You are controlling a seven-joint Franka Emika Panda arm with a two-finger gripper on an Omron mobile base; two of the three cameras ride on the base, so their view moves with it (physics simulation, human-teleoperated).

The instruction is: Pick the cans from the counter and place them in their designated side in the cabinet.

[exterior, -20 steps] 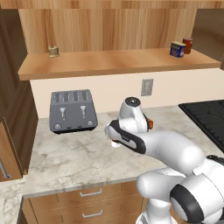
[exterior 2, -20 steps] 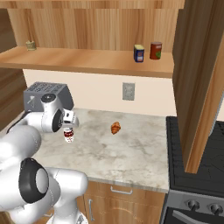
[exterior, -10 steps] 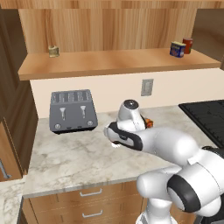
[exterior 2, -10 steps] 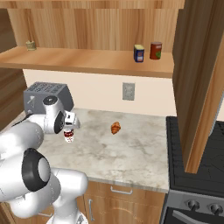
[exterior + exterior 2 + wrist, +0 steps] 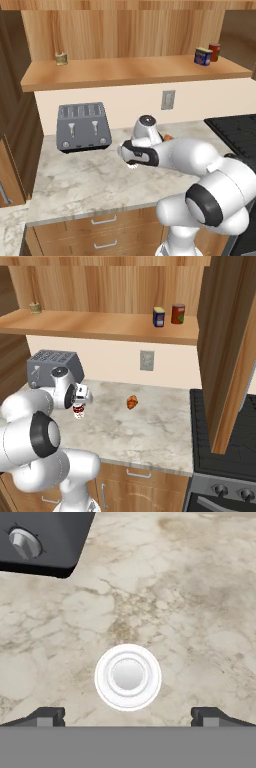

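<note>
On the shelf's left end I see only the olive-tan can [image 5: 61, 58]. Below, beside the toaster [image 5: 83, 126], my fingers [image 5: 128, 716] are spread wide and empty, poised straight above the red-and-white can [image 5: 78, 410], which stands upright on the bench [image 5: 150, 426]. Over on the right of the cabinet [image 5: 100, 326] shelf, the blue can [image 5: 159, 316] is already placed. I judge one can done, one left to grasp.
</note>
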